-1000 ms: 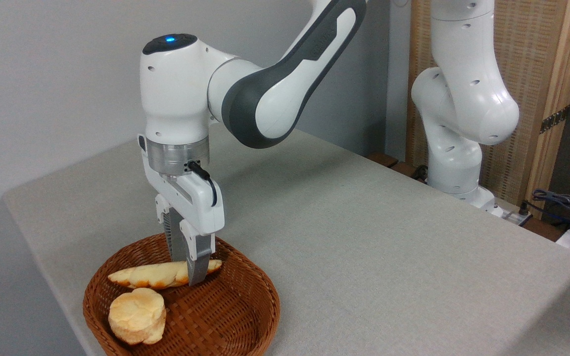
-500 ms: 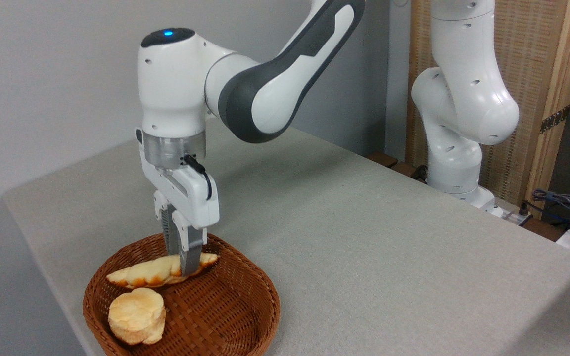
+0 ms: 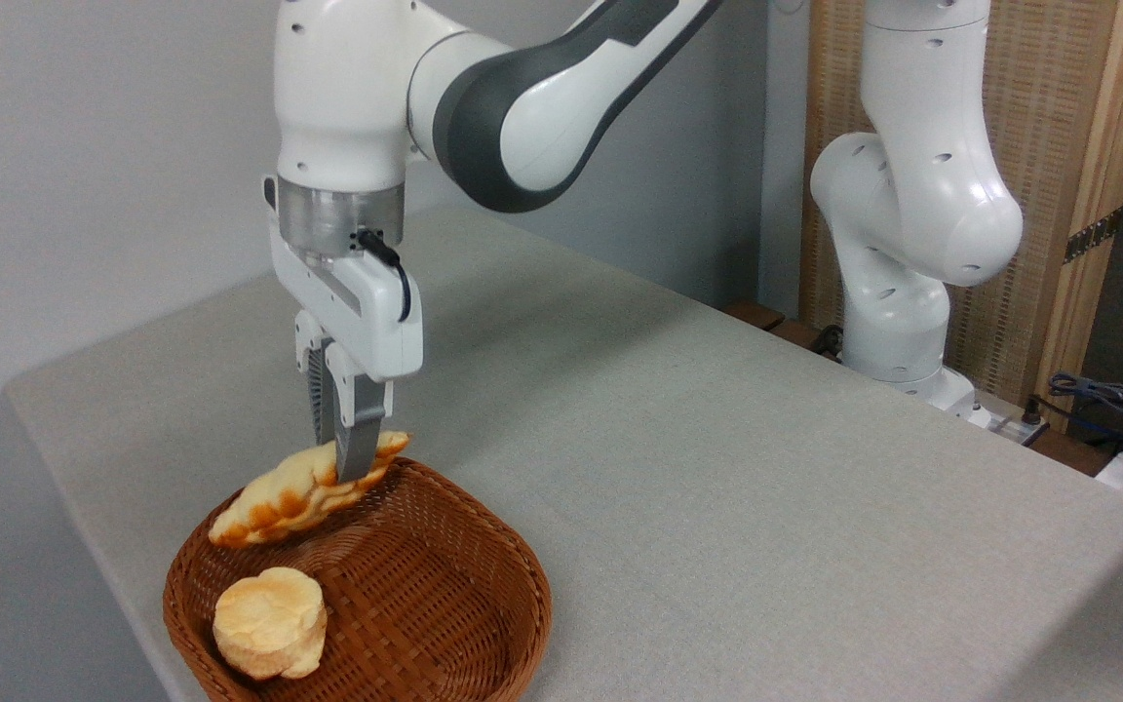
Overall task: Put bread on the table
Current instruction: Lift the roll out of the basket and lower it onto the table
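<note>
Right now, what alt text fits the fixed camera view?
The robot's hand grips a braided loaf near one end, holding it tilted above a wicker basket on a grey table. A round bun lies in the basket.

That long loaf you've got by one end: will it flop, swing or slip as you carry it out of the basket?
The long loaf probably stays stiff: it keeps its shape with no sag, though the gripper pinches it near one end. It may pivot, since its free end hangs tilted down over the basket rim. It looks light and glossy, so some slipping is possible.
</note>
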Robot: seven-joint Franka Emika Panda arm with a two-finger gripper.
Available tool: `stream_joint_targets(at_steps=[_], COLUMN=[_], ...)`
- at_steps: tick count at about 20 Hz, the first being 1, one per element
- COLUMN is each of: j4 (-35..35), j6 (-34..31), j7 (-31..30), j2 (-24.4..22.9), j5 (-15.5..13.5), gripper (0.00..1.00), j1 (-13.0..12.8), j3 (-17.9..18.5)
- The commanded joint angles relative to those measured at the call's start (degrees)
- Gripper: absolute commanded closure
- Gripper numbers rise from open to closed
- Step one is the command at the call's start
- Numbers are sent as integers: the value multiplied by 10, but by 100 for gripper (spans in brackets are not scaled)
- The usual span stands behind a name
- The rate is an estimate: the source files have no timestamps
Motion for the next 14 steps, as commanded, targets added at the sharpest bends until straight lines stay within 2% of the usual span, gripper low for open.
stream_joint_targets(at_steps=[1,6,10,14], j4=[-1,-1,-2,-5], j6=[-15,-85,-210,-277], j7=[-2,1,2,4], j2=[-34,-74,-90,-91], j5=[-24,-25,-25,-31], gripper=[72,71,70,65], j1=[0,0,0,-1], j3=[4,4,2,1])
